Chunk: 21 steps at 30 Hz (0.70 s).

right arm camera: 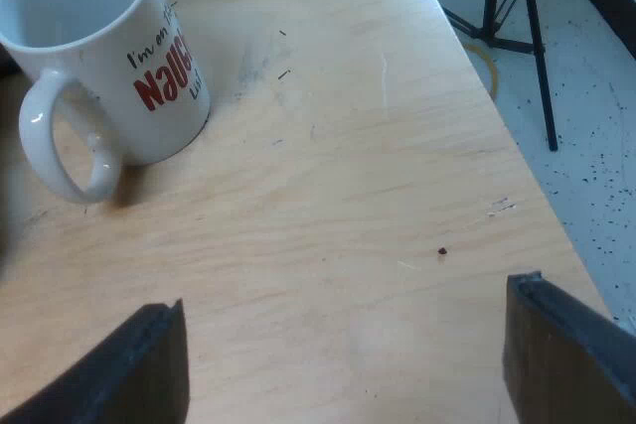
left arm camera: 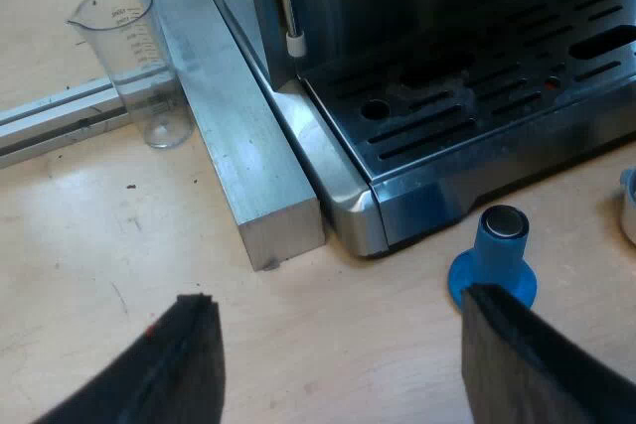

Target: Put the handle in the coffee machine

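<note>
Presently holding left gripper (left arm camera: 340,297) spread wide by the blue tamper (left arm camera: 494,260) before the espresso machine (left arm camera: 477,116); holding right gripper (right arm camera: 345,295) spread wide near the mug (right arm camera: 99,57).

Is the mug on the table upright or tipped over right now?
Upright: the mug stands on its base on the wooden table, rim facing up, and the part of its inside that shows looks empty.

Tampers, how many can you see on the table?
1. The blue tamper stands on the table by the espresso machine's front corner, close to one of the open left fingers. More could be hidden outside these views.
</note>
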Each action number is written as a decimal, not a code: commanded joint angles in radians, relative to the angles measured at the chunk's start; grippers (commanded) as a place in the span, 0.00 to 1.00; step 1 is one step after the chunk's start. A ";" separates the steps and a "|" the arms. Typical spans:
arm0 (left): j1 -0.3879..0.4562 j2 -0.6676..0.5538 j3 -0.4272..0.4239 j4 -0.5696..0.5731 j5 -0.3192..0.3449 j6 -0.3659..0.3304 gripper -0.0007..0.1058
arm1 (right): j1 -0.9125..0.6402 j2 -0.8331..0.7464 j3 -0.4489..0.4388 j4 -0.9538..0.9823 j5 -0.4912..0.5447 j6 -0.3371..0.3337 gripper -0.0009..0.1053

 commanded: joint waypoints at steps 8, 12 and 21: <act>0.000 -0.059 0.001 -0.034 -0.006 -0.009 0.52 | -0.005 -0.044 -0.007 -0.010 -0.008 -0.004 0.64; 0.000 -0.053 0.001 -0.036 -0.006 -0.009 0.52 | -0.005 -0.044 -0.010 -0.008 -0.031 -0.008 0.64; -0.021 0.056 -0.039 0.040 0.108 -0.009 0.52 | -0.005 0.116 -0.185 0.201 -0.130 -0.162 0.64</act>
